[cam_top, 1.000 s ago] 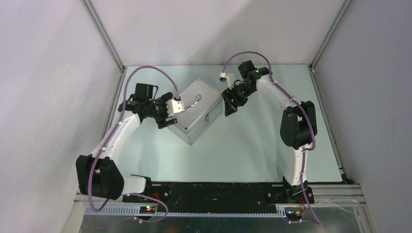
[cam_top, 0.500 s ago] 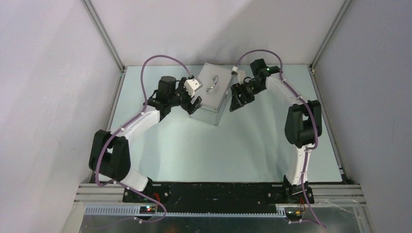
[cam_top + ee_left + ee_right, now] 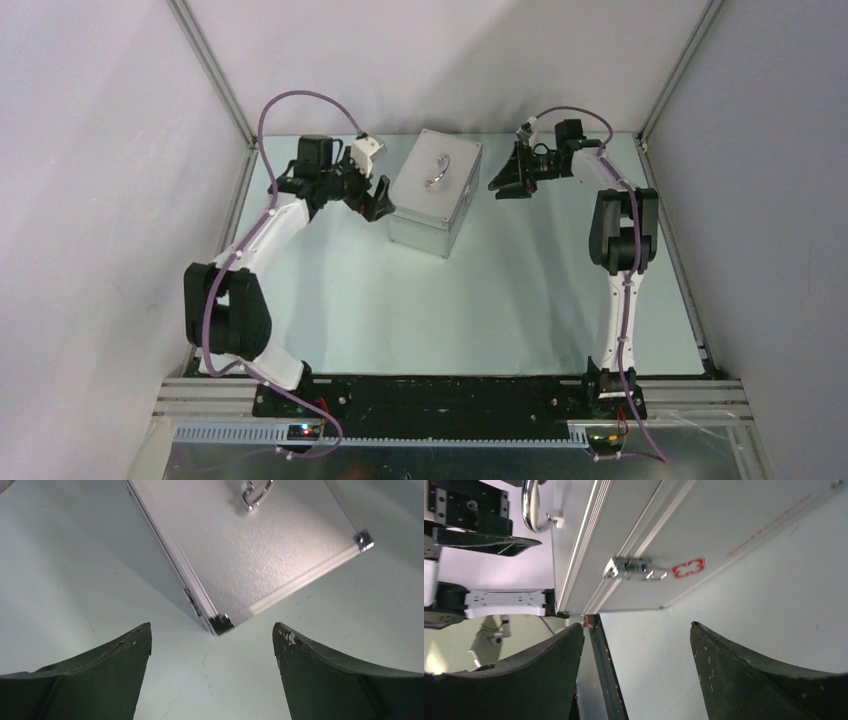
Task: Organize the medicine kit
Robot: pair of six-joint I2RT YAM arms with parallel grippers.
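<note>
The medicine kit is a silver aluminium case standing closed near the back of the table, with a curved handle on its lid. My left gripper hangs just left of it, open and empty. In the left wrist view the kit's near corner lies just beyond that gripper, not between its fingers. To the right of the case, my right gripper is open and clear of it. The right wrist view faces the kit's front, with its latch and red cross mark ahead of the gripper.
Pale enclosure walls and aluminium frame posts close in the table on the left, back and right. The black base rail runs along the near edge. The pale green tabletop stretches between the case and the arm bases.
The kit has shifted toward the back of the table and turned. The left gripper has come off the case, the right gripper has drawn back to the right, and both have opened slightly wider.
</note>
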